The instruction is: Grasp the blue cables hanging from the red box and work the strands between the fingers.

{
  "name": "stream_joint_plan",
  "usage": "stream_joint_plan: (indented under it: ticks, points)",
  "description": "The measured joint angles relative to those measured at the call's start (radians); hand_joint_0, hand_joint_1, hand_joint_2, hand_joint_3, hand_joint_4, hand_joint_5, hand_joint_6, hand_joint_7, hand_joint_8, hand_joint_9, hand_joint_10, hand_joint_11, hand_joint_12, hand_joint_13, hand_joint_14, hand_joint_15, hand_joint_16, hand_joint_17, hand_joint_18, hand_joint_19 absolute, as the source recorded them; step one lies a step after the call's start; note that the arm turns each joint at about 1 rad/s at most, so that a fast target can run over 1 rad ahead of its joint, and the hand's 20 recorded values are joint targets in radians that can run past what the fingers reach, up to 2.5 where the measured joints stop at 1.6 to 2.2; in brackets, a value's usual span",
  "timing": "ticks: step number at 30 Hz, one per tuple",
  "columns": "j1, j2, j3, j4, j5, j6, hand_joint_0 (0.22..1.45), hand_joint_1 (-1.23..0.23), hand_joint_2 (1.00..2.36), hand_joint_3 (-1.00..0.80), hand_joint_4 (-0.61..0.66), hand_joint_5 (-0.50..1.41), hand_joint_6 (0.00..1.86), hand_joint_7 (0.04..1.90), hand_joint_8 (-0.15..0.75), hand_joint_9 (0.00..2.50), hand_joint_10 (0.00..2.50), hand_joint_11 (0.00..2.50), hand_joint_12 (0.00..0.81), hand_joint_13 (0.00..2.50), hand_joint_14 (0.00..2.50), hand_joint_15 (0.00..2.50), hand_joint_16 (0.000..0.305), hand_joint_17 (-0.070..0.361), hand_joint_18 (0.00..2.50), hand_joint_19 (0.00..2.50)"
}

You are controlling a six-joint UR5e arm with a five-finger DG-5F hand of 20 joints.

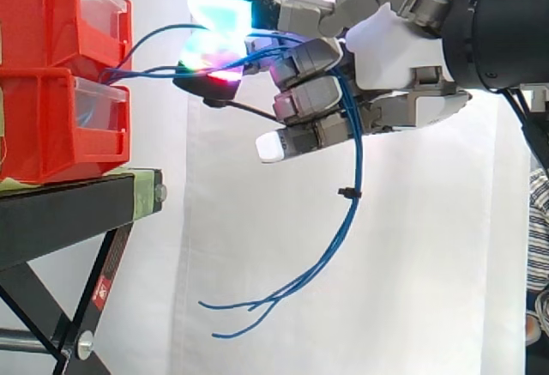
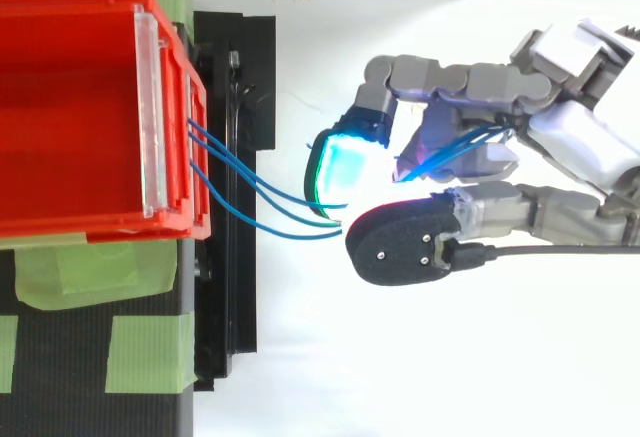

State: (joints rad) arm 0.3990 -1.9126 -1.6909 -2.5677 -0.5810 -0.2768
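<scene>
the red box [image 2: 70, 107] sits at nine o'clock on a black stand [image 2: 235, 77] patched with green tape [image 2: 150, 352], and the blue cables [image 2: 262, 195] leave its front wall toward four o'clock, converging into the hand [image 2: 585, 147] reaching in from three o'clock, pinched between its cyan-glowing pad [image 2: 345, 172] and a dark-backed fingertip [image 2: 400, 247].

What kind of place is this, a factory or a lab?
Probably a robot test lab: a white curtain hangs behind, red bins sit on a taped black stand, and a robot hand grips blue cables.
</scene>
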Motion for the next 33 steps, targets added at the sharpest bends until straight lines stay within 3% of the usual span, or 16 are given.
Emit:
stream_joint_plan:
  ticks: [8, 16, 22, 33]
  points:
    - [0.017, -0.013, 0.0, 0.016, 0.02, -0.026, 0.87, -0.71, 1.01, -0.67, 0.22, 0.59, 0.11, 1.57, 0.433, 0.63, 2.5, 2.5, 0.481, 0.42, 2.5, 1.88, 0.056, 0.126, 0.86, 0.84]
    - [0.025, -0.07, 0.0, 0.092, 0.025, -0.043, 0.87, -0.72, 1.01, -0.62, 0.2, 0.59, 0.11, 1.57, 0.432, 0.63, 2.5, 2.5, 0.478, 0.42, 2.5, 1.86, 0.056, 0.126, 0.86, 0.85]
    - [0.026, -0.073, 0.0, 0.103, 0.026, -0.078, 0.86, -0.73, 1.02, -0.56, 0.16, 0.59, 0.11, 1.59, 0.44, 0.63, 2.5, 2.5, 0.483, 0.43, 2.5, 1.89, 0.056, 0.127, 0.87, 0.85]
    - [0.027, -0.073, 0.0, 0.09, 0.026, -0.082, 0.86, -0.73, 1.02, -0.57, 0.16, 0.57, 0.16, 1.57, 0.435, 0.64, 2.5, 2.5, 0.477, 0.43, 2.5, 1.86, 0.056, 0.125, 0.88, 0.84]
